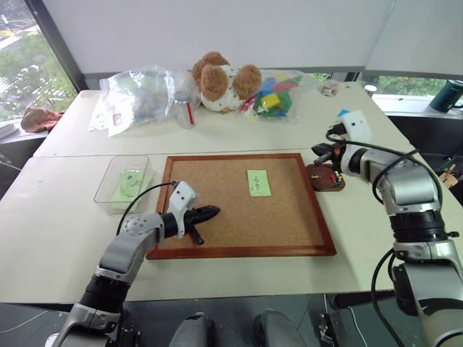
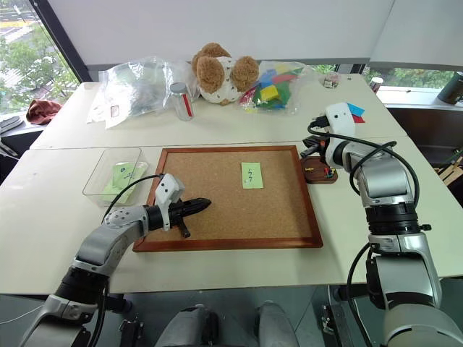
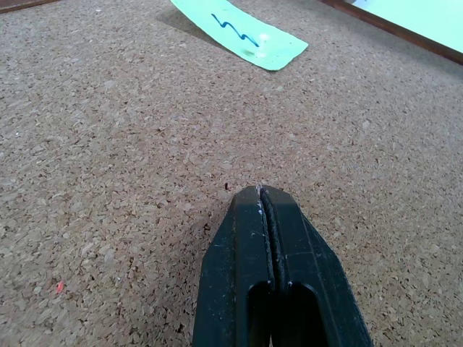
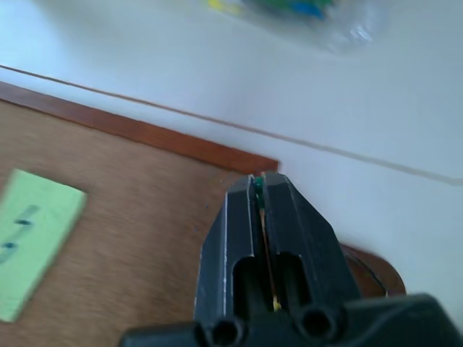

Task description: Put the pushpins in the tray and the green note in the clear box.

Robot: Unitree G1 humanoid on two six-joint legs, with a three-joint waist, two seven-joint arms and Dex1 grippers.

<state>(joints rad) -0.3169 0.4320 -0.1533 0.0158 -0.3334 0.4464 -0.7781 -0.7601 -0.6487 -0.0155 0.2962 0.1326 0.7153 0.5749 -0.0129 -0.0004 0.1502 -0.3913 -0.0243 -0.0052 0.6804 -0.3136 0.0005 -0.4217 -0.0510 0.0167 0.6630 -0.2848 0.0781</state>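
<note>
L hand [image 1: 210, 212] shut on nothing, low over corkboard [image 1: 217, 231] nr front edge. Green note [image 1: 258, 182] mid-board, flat, pale w/ dark squiggle; one more green slip already in clear box [image 1: 108, 189] on desk, L of board. R hand [image 4: 258, 181] shut on pushpin [image 4: 257, 185], green head at tips, by tray [image 1: 325, 178] just R of board. Risk: tiny pin slips, misses small tray, rolls off desk.
</note>
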